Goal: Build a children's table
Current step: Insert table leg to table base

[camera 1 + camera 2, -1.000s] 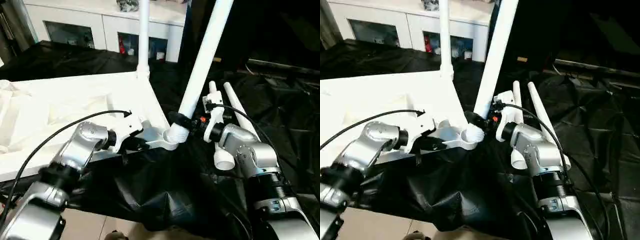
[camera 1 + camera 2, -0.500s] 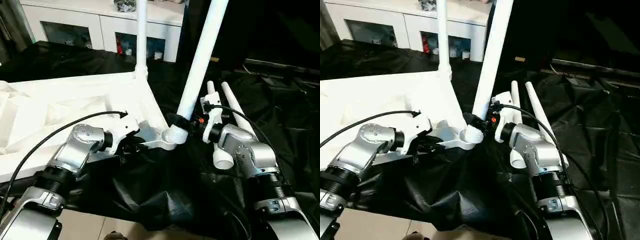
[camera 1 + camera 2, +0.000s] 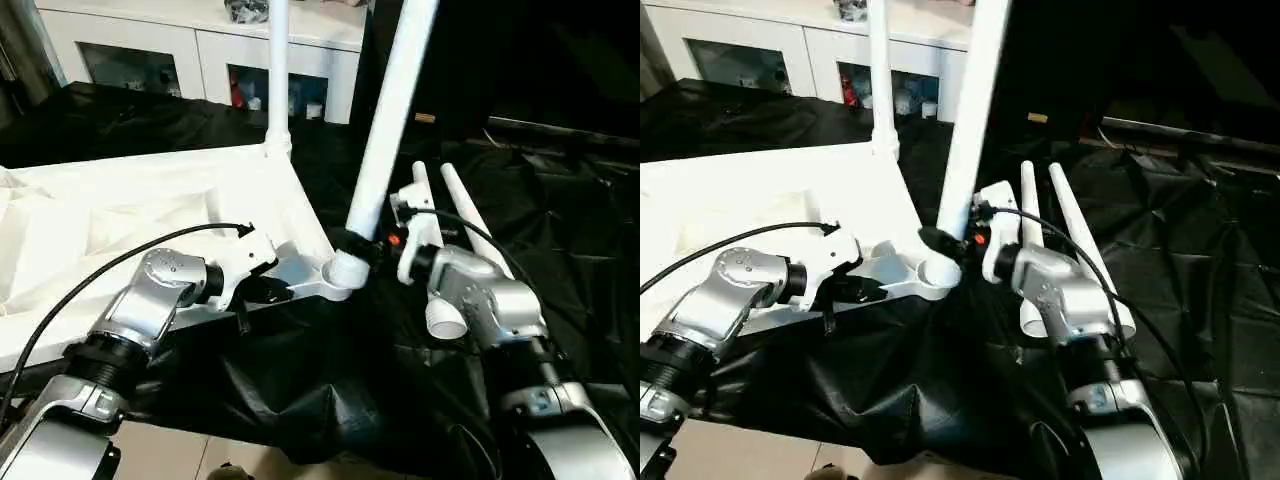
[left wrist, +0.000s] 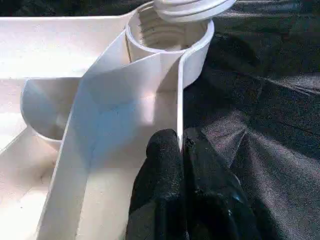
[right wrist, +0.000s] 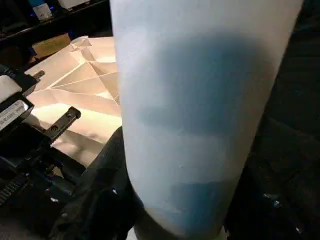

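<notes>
Here, a leg (image 3: 385,130) meets the upturned table top's (image 3: 120,215) corner socket (image 4: 167,35).
Left pincer (image 4: 181,150) pinches the top's rim; right pincer (image 3: 362,243) clasps the tilted leg's lower end.

A crumpled black sheet (image 3: 330,390) covers the work table, and beyond its far edge a white cabinet (image 3: 200,50) with glass doors holds small items, one of them red.
</notes>
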Motion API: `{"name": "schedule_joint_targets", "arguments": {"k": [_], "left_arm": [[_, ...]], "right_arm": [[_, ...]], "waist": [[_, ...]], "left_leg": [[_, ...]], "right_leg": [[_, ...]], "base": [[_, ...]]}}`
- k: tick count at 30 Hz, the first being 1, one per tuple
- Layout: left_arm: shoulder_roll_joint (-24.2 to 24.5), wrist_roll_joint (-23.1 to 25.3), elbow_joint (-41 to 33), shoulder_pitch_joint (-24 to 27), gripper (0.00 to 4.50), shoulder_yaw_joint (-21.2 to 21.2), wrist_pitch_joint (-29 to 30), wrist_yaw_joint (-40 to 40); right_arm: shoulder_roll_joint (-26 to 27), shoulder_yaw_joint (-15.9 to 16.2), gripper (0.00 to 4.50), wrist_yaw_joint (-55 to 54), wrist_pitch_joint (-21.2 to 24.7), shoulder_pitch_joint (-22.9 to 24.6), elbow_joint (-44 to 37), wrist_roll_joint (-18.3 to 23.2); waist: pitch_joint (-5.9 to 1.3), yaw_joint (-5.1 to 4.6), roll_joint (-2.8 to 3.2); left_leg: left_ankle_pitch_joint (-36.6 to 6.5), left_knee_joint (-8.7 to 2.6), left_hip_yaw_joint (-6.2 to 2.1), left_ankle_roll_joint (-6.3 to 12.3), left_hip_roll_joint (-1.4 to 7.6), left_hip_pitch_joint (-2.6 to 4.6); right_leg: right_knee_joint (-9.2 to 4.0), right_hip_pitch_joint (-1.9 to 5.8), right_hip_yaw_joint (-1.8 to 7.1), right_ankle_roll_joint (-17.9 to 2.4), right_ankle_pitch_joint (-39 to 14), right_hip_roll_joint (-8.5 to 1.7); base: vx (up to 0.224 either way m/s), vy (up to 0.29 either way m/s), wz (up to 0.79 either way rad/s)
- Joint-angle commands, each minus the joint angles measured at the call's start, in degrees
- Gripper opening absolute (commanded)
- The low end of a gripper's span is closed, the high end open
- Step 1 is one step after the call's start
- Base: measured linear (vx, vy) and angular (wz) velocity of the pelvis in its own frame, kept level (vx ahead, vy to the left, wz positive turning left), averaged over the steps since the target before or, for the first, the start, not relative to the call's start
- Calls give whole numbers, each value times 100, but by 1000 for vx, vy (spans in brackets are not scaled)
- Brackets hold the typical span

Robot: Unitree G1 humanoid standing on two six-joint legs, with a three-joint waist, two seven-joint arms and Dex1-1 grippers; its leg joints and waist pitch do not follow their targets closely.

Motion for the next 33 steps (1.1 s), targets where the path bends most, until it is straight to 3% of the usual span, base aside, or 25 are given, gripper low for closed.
{"name": "schedule_joint_targets", "arguments": {"k": [1, 12, 19, 33], "left_arm": [[53, 176, 83, 132, 0, -186, 80, -49], [53, 94, -11, 95, 0, -124, 20, -91], [17, 38, -134, 118, 0, -101, 68, -71], [-86, 64, -11, 7, 0, 7, -15, 214]], "right_arm": [[-6, 53, 191, 42, -108, -190, 141, -106], [127, 58, 191, 89, -376, -460, 805, -227], [305, -196, 191, 119, -731, -545, 1344, -106], [411, -605, 191, 383, -1457, -82, 1972, 68]], "waist": [[-400, 14, 34], [-403, -2, 46], [-408, -3, 61], [-410, 12, 97]], "left_leg": [[-877, -389, -16, -57, 131, 26], [-890, -390, -14, -64, 142, 37], [-931, -388, -11, -67, 142, 40], [-997, -391, -15, -17, 150, 45]], "right_leg": [[-424, 312, 342, -869, -1105, -476], [-411, 312, 347, -939, -1020, -481], [-403, 316, 349, -1023, -940, -485], [-410, 321, 345, -1095, -868, -481]], "base": [[0, 0, 0], [0, 0, 0], [0, 0, 0], [0, 0, 0]]}}
